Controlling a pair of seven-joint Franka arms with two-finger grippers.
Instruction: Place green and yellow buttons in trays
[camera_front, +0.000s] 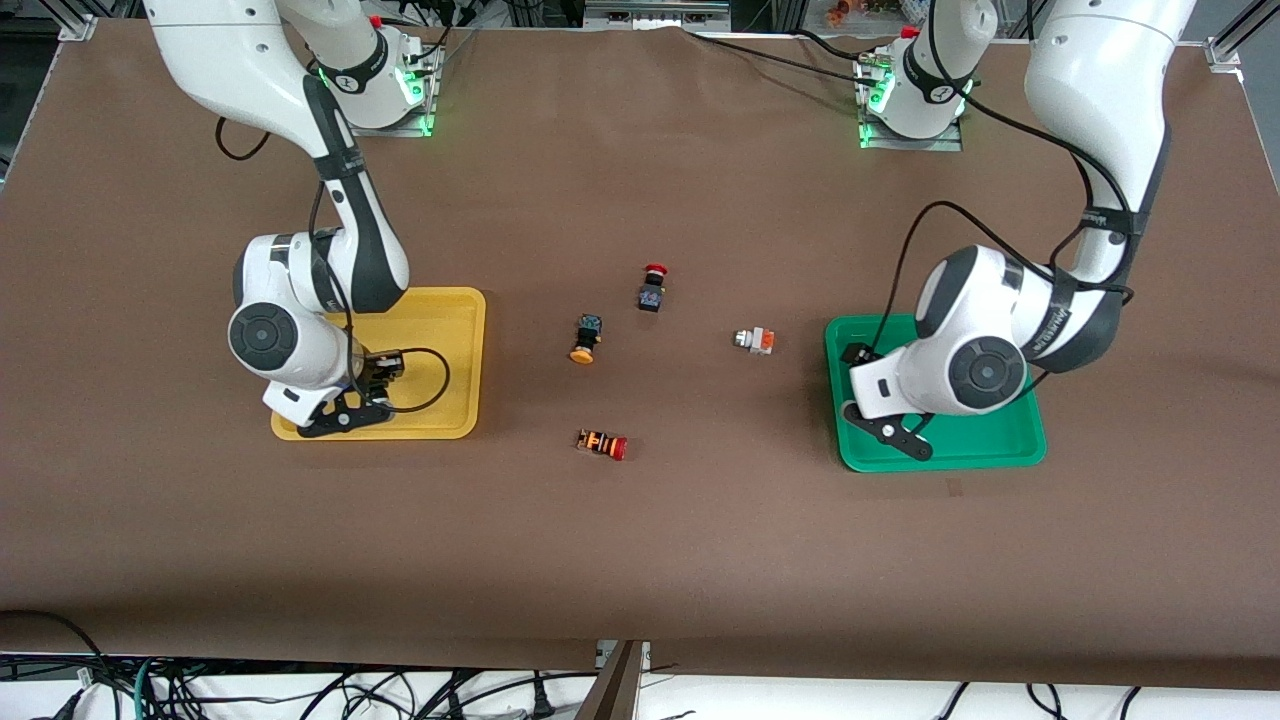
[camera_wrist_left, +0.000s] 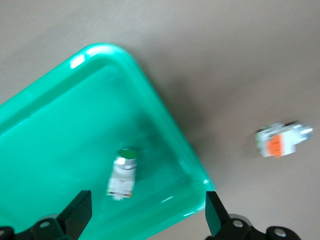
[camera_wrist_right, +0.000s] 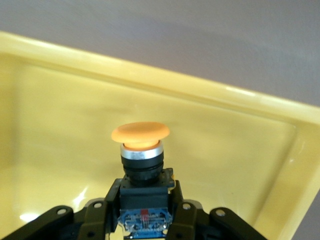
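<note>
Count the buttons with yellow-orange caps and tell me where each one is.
2. One yellow-capped button is gripped in the right gripper over the yellow tray. The other lies on the table mid-way between the trays. More may be hidden under the arms.

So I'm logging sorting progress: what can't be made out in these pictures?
- Front view: the green tray floor is partly hidden by the left arm, so the green-capped button shows only in the left wrist view.
- Front view: the right gripper over the yellow tray hides its yellow-capped button.
- Left wrist view: the orange-block button is blurred.
</note>
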